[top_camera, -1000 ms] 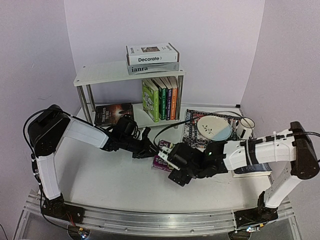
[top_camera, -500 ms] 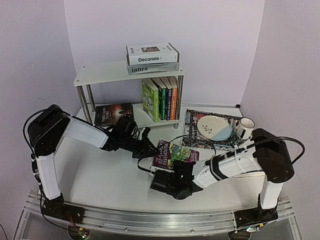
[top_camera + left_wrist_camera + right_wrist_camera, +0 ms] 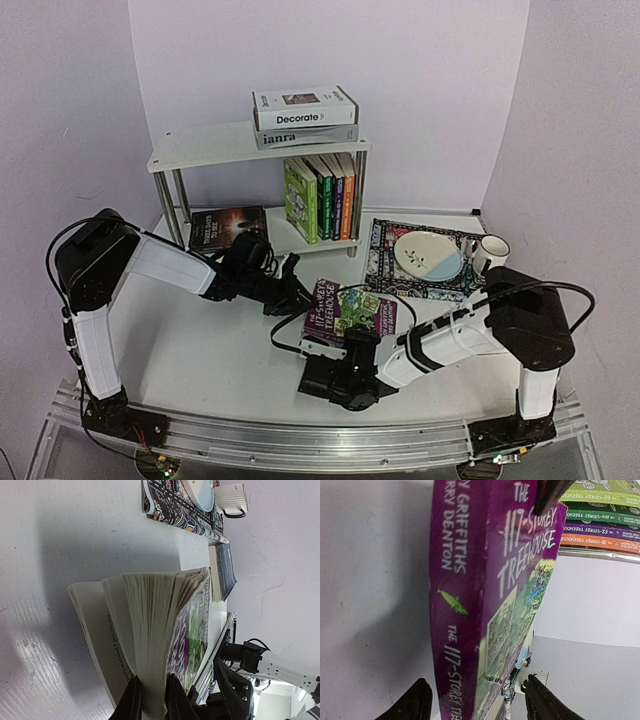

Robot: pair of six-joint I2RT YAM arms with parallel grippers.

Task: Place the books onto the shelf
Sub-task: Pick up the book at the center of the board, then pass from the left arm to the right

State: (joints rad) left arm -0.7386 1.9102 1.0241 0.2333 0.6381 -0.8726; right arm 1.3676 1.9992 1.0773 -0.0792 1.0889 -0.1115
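Observation:
A purple Treehouse book [image 3: 352, 312] lies in the middle of the table, in front of the white shelf [image 3: 200, 150]. My left gripper [image 3: 293, 298] is shut on its left edge. In the left wrist view the fingertips [image 3: 132, 700] pinch a block of pages [image 3: 160, 610], and some leaves splay outside them. My right gripper [image 3: 338, 378] is at the book's near side. It is open, with its fingers [image 3: 414, 700] standing either side of the purple spine [image 3: 465, 580], apart from it. On the shelf's top lie "Decorate" [image 3: 305, 106] and "ianra" [image 3: 300, 136]. Upright books [image 3: 322, 195] and a dark book [image 3: 228, 228] are on the lower tier.
A patterned placemat [image 3: 385, 262] with a plate [image 3: 428, 254] lies right of the shelf, with a white mug [image 3: 491, 255] beside it. A navy book [image 3: 226, 567] lies on the table in front of the placemat. The right arm [image 3: 470, 335] stretches across the near right.
My right gripper has swung from the book's right side round to its near edge, and its jaws have narrowed. The left gripper keeps its hold, and the book's cover is now uncovered.

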